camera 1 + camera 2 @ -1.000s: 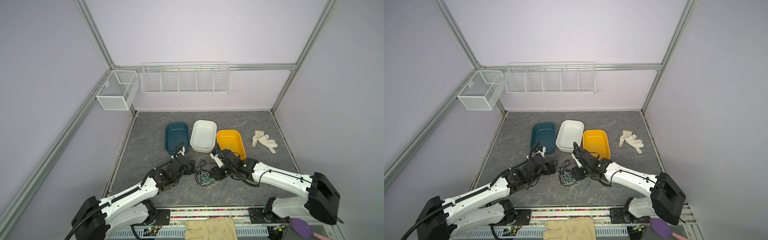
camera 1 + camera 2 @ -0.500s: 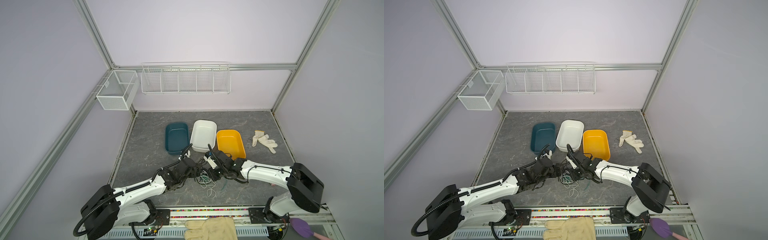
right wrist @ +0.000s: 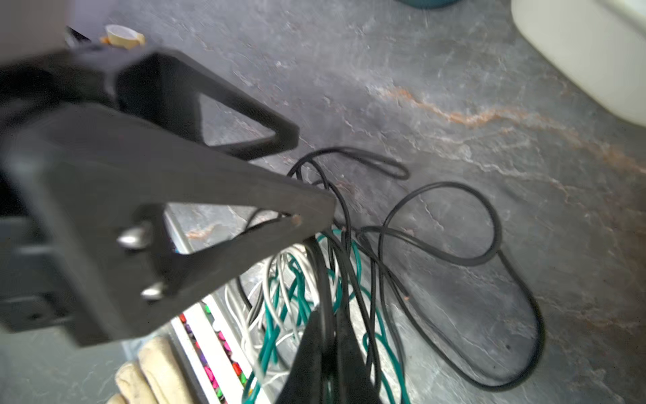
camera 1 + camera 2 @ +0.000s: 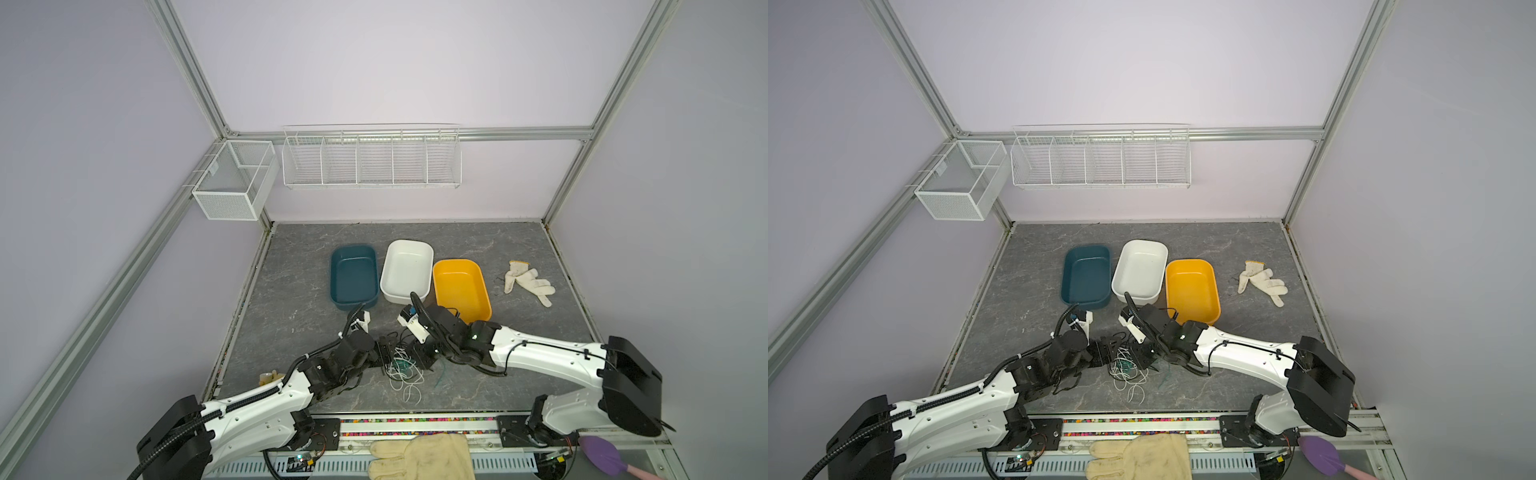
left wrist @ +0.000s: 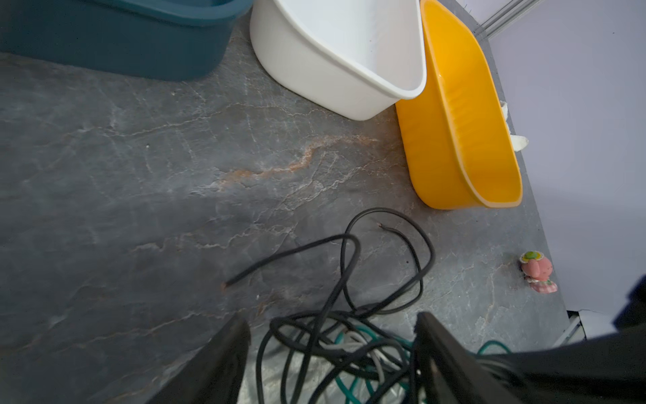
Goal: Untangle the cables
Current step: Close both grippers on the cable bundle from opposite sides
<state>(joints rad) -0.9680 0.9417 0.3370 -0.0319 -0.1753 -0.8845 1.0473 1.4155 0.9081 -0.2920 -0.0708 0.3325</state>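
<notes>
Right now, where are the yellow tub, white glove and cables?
yellow tub [image 4: 459, 286], in a top view, its bare floor
white glove [image 4: 519, 276], in a top view, its palm
cables [image 4: 402, 366], in a top view, tangle's middle

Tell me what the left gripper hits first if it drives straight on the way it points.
Most likely the cables: the tangle lies just ahead of the open left gripper, though depth is unclear.

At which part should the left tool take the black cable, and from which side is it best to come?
Probably its free tail: the black cable lies there alone and flat on the table, clear of the white and teal cords. Come from above with the jaws across the strand. The open left tool straddles the knot; the right tool pinches a black strand.
</notes>
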